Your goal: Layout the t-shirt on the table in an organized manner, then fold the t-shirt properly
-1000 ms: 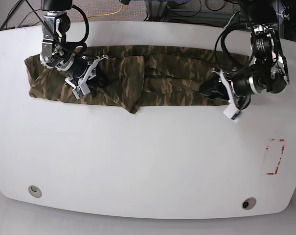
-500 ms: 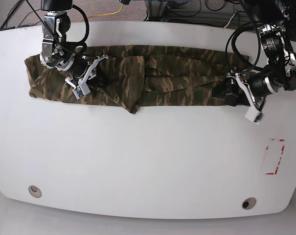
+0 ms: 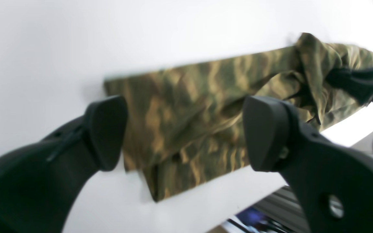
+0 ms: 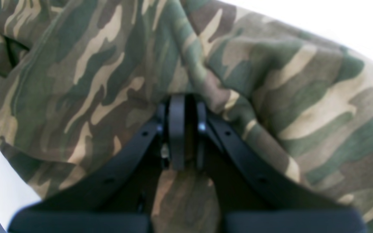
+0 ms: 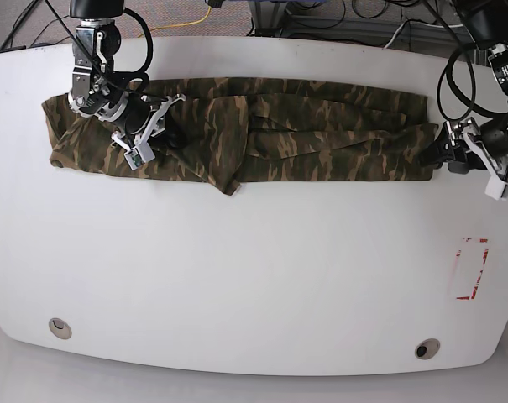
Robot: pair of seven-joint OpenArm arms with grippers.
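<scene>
The camouflage t-shirt (image 5: 262, 134) lies drawn out as a long band across the far half of the white table (image 5: 254, 277). In the base view my right gripper (image 5: 171, 134) sits on the band's left part. Its wrist view shows it (image 4: 181, 106) shut, with a bunched fold of the t-shirt (image 4: 270, 97) pinched between the tips. My left gripper (image 5: 432, 156) is at the band's right end. In its wrist view the fingers (image 3: 105, 129) stand wide apart, the gripper (image 3: 185, 132) is open and holds nothing, and the t-shirt (image 3: 206, 84) lies on the table (image 3: 76, 38) beyond it.
A red rectangular outline (image 5: 472, 269) marks the table at the right. Two small round holes (image 5: 60, 327) (image 5: 426, 348) sit near the front edge. Cables and equipment lie beyond the far edge (image 5: 321, 25).
My left gripper moved right along the table, drew the shirt's right end out, opened and let it go. The right arm has not moved.
</scene>
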